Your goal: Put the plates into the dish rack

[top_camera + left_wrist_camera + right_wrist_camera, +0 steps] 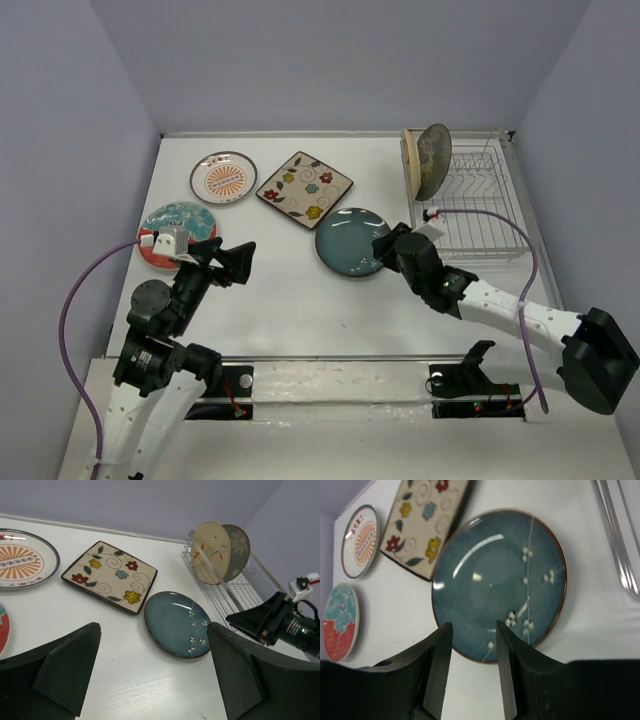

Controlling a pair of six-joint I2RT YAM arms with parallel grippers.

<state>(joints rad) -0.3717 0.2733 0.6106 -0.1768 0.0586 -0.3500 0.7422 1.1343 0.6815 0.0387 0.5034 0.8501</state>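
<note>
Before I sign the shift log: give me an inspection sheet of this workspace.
Surface: table white, no spills seen.
Job's things: cream plate and grey plate upright in rack; sunburst plate, square plate, teal-red plate and blue plate flat on table.
Clutter: nothing seen.
Grippers: left pincer open, empty; right pincer open over blue plate's near rim, empty.
Cables: purple left cable and right cable, one per arm.
Surroundings: plain lilac walls.
</note>
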